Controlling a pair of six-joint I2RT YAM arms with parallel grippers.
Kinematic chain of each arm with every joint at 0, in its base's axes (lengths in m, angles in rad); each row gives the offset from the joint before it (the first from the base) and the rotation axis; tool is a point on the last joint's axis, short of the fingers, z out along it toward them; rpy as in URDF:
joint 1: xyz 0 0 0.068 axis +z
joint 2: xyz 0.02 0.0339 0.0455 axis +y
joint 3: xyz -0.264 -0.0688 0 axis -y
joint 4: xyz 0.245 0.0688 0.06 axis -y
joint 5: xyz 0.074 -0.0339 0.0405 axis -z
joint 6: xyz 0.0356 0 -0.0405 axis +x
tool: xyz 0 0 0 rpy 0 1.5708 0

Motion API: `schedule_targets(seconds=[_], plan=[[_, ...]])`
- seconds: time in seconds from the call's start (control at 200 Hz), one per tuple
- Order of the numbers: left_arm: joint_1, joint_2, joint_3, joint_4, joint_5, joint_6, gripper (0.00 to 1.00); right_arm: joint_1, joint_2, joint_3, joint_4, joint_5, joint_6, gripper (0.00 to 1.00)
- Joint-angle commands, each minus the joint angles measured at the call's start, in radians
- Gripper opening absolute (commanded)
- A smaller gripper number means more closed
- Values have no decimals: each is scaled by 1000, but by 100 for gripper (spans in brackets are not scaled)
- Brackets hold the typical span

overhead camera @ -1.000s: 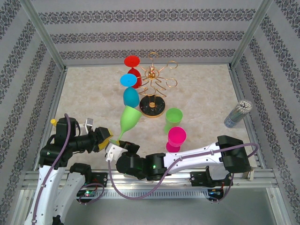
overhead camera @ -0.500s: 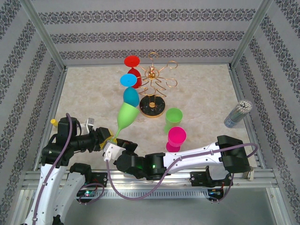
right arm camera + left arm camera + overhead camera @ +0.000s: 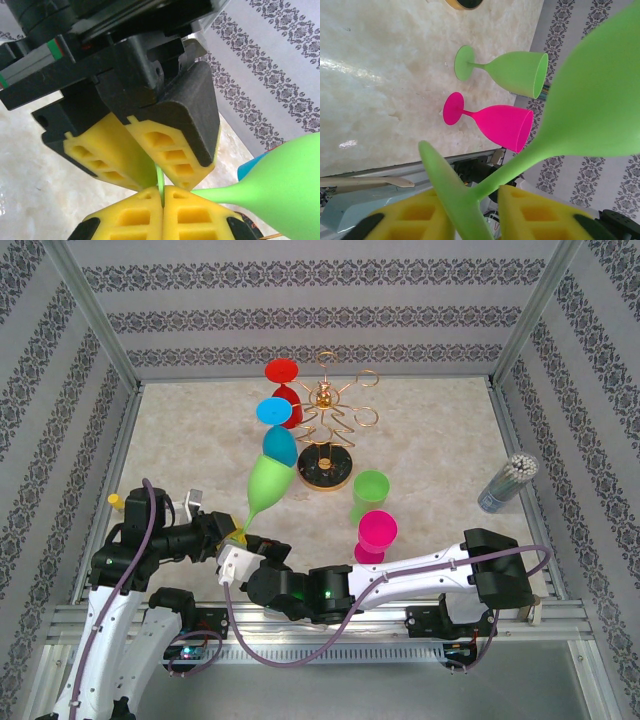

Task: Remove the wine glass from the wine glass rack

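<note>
Wine glass (image 3: 270, 483), the light green one, is already off the rack (image 3: 325, 400) and hangs in the air at about 7 o'clock from it in the overhead view, over the near left of the table (image 3: 440, 440). At the left, the left gripper (image 3: 472, 210) has its yellow pads narrowly apart on either side of the glass's round foot; whether they truly pinch it I cannot tell. Just right of that, the right gripper (image 3: 162, 210) is fully closed on the thin rim of the same foot. This looks like a handover between the two arms. The next move seems to call for one firm pinch before the other lets go, then standing the glass on the table. Its long axis runs from the foot at 7 o'clock up to the bowl at 1 o'clock, tilted, with the mouth aimed at the blue glass (image 3: 279, 445) beside the rack. Farther right, a green glass (image 3: 370, 492) and a pink glass (image 3: 377, 533) stand upright.
</note>
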Motion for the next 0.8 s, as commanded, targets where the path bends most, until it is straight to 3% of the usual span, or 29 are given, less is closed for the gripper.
schedule_targets(seconds=[0.0,0.165,0.245,0.415,0.794], plan=[[10,8,-7,40,4,8,20,-4,-47,45,45,-16,2,0],[10,14,-11,56,3,2,0,-6,-64,55,20,-46,21,0],[10,14,-12,64,1,0,0,-6,-70,66,-5,-59,37,0],[10,15,-14,89,0,-2,0,-6,-95,77,-53,-76,94,26],[10,12,-35,204,-9,-13,0,-19,-237,77,-196,-228,317,36]])
